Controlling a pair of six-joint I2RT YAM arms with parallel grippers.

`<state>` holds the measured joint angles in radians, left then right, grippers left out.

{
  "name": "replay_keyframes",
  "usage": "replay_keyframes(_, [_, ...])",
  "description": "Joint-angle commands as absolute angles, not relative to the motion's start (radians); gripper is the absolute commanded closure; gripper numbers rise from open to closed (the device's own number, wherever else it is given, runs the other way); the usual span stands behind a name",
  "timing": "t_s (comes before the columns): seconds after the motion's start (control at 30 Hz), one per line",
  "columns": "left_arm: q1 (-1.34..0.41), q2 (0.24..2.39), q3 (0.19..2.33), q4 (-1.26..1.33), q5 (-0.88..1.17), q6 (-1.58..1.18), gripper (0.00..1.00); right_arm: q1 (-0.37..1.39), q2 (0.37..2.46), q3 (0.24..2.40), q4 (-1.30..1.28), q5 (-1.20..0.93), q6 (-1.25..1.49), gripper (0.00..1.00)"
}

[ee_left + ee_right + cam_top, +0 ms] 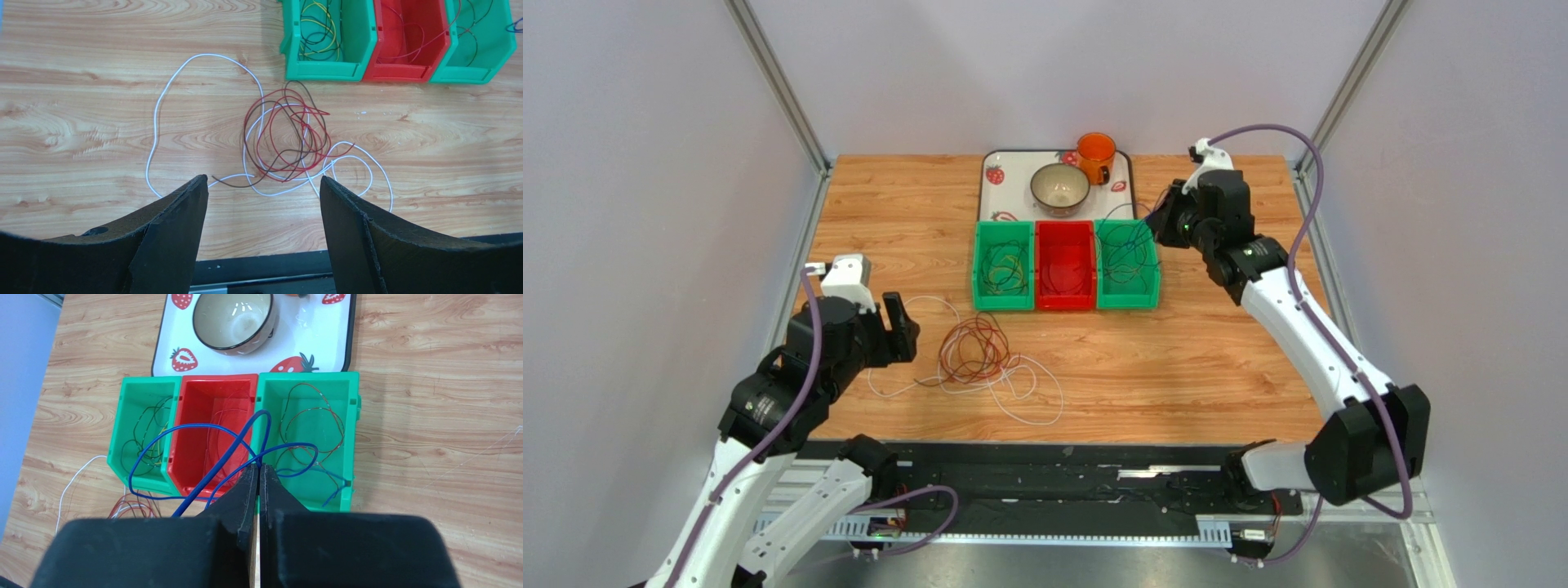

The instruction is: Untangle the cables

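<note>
The left tool (263, 179) is hanging open just left of the tangled cables (974, 349), which are lying on the counter (1210, 355), lower centre of frame. The right tool (258, 468) is pinching a blue cable (264, 413) above the bins (307, 378), upper right.

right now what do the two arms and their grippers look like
Both arms look alike: white links with chunky black joint housings, on the left arm and right arm. A thick purple hose runs along each. The left gripper and right gripper have matte black, wedge-shaped fingers. Small white markings show.
</note>
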<state>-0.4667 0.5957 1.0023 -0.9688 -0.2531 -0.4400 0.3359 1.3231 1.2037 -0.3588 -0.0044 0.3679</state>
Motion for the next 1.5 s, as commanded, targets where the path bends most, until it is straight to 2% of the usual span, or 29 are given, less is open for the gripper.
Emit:
replay_keyframes(0.0, [-0.465,0.591,0.999,-0.951,-0.267,-0.426,0.25,0.247,1.39,1.246,-0.23,-0.202,0.371,1.0])
replay_keyframes(0.07, [-0.465,0.592,0.999,-0.951,-0.267,-0.428,0.25,0.222,1.417,1.253,-0.19,-0.282,0.39,1.0])
replay_keyframes(0.23, [-0.465,0.597,0.999,-0.951,-0.265,-0.426,0.26,0.218,1.517,1.316,-0.228,-0.308,0.364,1.0])
replay_keyframes(0.67, [-0.465,0.606,0.999,-0.951,-0.268,-0.426,0.27,0.166,1.684,1.35,-0.327,-0.23,0.315,1.0])
replay_keyframes(1.0, [-0.465,0.615,1.0,-0.953,-0.268,-0.425,0.28,0.21,1.773,1.442,-0.46,-0.107,0.233,1.0])
replay_keyframes(1.47, [-0.465,0.617,1.0,-0.953,-0.272,-0.428,0.29,0.229,1.904,1.526,-0.457,-0.253,0.138,1.0])
